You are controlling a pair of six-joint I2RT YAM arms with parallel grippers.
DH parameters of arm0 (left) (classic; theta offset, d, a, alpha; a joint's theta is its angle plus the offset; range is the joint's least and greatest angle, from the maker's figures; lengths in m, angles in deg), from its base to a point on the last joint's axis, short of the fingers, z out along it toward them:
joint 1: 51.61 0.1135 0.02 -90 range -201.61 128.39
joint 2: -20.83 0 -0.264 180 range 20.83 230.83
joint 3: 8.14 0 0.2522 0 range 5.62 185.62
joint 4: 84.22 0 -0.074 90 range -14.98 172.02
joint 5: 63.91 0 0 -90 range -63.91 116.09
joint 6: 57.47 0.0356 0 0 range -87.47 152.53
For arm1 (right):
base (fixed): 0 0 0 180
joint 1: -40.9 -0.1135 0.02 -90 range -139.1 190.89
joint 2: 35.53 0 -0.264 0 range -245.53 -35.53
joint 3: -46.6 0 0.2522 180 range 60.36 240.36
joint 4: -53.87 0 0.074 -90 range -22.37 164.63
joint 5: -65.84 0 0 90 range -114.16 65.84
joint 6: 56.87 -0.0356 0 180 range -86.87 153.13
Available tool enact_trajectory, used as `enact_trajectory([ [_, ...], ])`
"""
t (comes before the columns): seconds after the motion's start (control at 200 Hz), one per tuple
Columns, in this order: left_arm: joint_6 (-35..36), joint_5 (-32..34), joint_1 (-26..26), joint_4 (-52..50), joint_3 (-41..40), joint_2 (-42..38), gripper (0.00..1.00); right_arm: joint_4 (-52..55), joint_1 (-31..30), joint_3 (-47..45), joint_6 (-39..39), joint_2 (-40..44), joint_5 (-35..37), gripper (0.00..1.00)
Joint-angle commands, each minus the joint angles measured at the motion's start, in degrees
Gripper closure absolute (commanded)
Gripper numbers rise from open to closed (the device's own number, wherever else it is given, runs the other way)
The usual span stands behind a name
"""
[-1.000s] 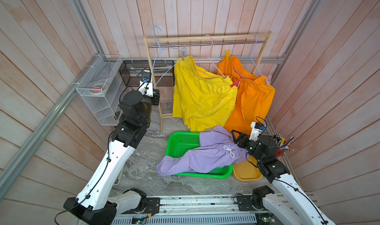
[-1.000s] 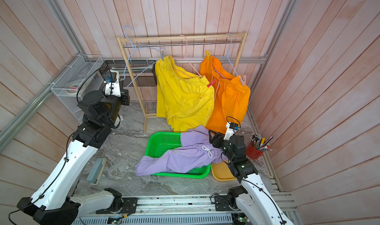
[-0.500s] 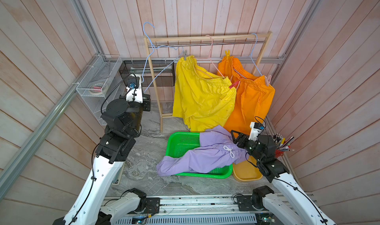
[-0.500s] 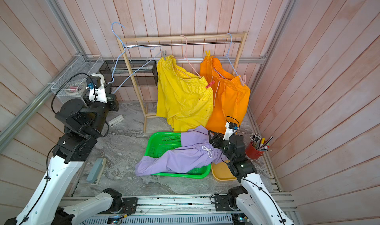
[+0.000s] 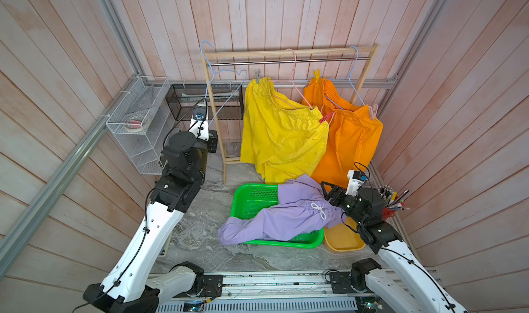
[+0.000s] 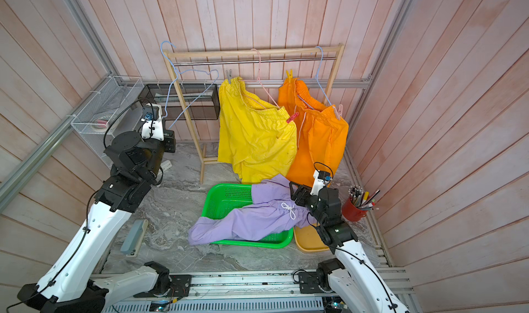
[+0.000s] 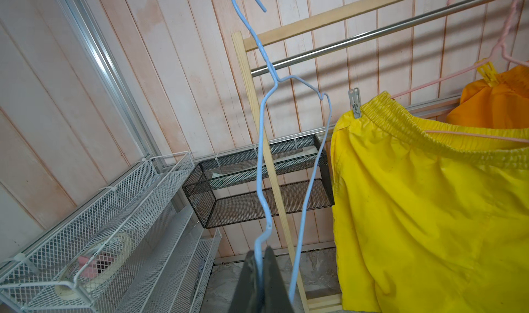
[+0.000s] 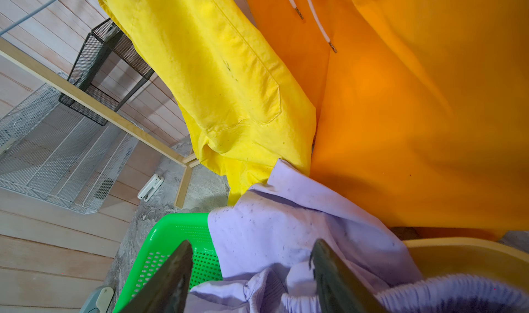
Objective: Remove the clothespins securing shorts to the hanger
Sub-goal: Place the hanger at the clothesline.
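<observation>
Grey clothespin (image 7: 355, 102) — well apart from left gripper (image 7: 261, 253) pinching blue hanger (image 7: 258, 154).

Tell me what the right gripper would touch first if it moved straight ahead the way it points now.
Most likely the lilac shorts: the open right gripper has that cloth directly ahead of its tips, draped over the green basket. The hanging yellow shorts come behind it, though depth is unclear.
</observation>
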Motion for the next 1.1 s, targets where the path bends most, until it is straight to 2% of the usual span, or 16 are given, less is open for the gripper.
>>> enact_trajectory([
  [0.0, 1.77, 1.27, 0.22, 4.32, 0.08, 1.20, 1.00, -1.75, 0.23, -0.70, -0.14, 0.03, -0.89, 0.32],
  [0.29, 4.55, 2.47, 0.22, 5.10, 2.00, 6.57, 1.00, -2.65, 0.22, -1.17, 0.08, 0.12, -0.97, 0.32],
  [0.505, 2.02, 0.53, 0.21, 7.41, -4.95, 3.83, 1.00, -2.45, 0.29, -1.41, 0.29, 0.49, -0.80, 0.32],
  [0.64, -1.49, -1.72, 0.17, 7.84, -10.00, 0.63, 0.79, -0.57, 0.79, -0.64, 0.30, -0.02, -0.28, 0.31],
  [0.725, -4.09, -3.69, 0.13, 7.00, -12.57, -0.86, 0.57, 1.73, 1.73, 0.25, 0.30, -0.79, 0.22, 0.30],
  [0.83, -6.68, -5.05, -0.12, 5.58, -15.68, -2.17, 0.39, 4.66, 3.17, 1.19, 0.21, -1.68, 1.10, 0.29],
  [1.01, -11.20, -6.86, -0.89, 5.63, -22.60, -6.02, 0.18, 9.31, 5.88, 1.51, -0.36, -2.58, 2.37, 0.27],
  [1.09, -13.17, -7.25, -2.29, 6.03, -25.36, -7.87, 0.12, 11.60, 6.74, 1.51, -0.88, -3.11, 3.08, 0.26],
])
